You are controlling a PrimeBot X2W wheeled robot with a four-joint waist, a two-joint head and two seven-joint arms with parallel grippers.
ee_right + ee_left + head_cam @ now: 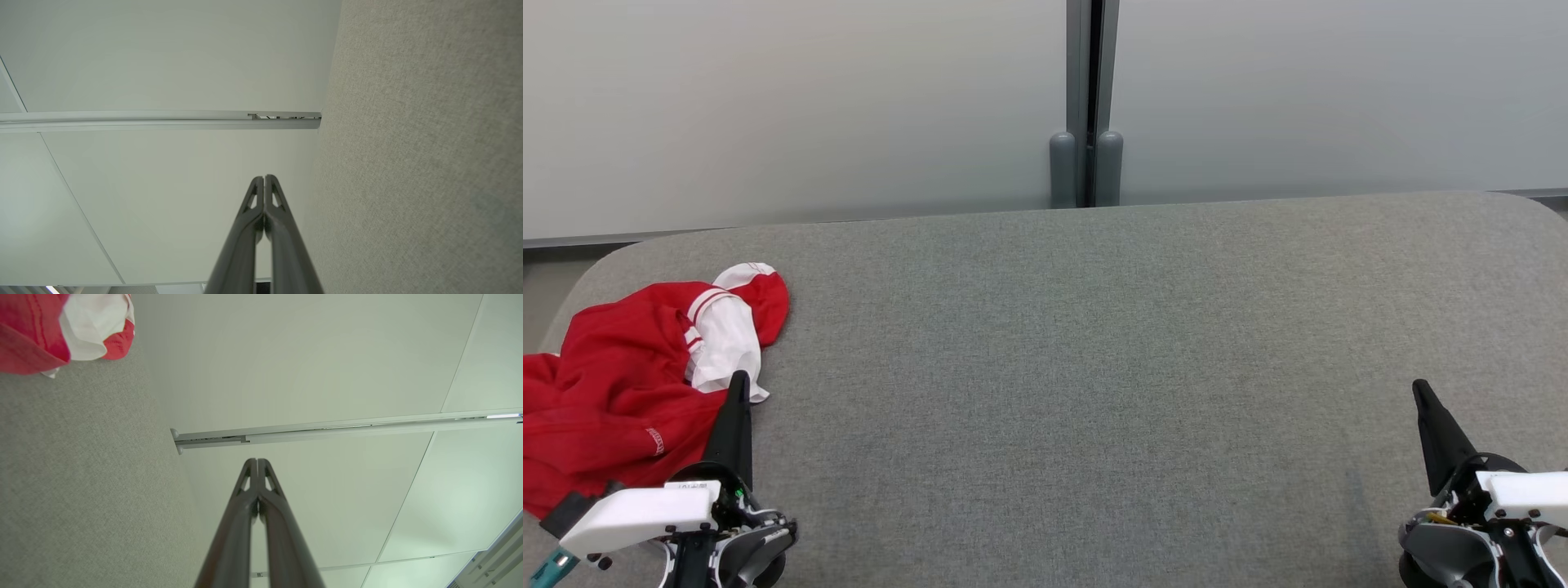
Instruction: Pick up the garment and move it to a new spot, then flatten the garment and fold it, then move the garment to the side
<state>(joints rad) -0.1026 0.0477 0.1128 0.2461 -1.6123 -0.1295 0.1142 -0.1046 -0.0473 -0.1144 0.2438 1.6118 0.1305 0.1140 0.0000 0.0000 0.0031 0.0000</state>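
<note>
The red-and-white garment (613, 384) lies crumpled at the left end of the grey padded table (1094, 367), untouched. Just beside its near edge sits the left gripper (739, 380), fingers pressed together on nothing; being the closer arm, it seems placed for the first pick. The right gripper (1421, 388) rests well apart at the other end, equally clenched and empty. The wide stretch between them looks like the natural spot for spreading the cloth.

Even soft light, wrist views w/ edge distortion.
</note>
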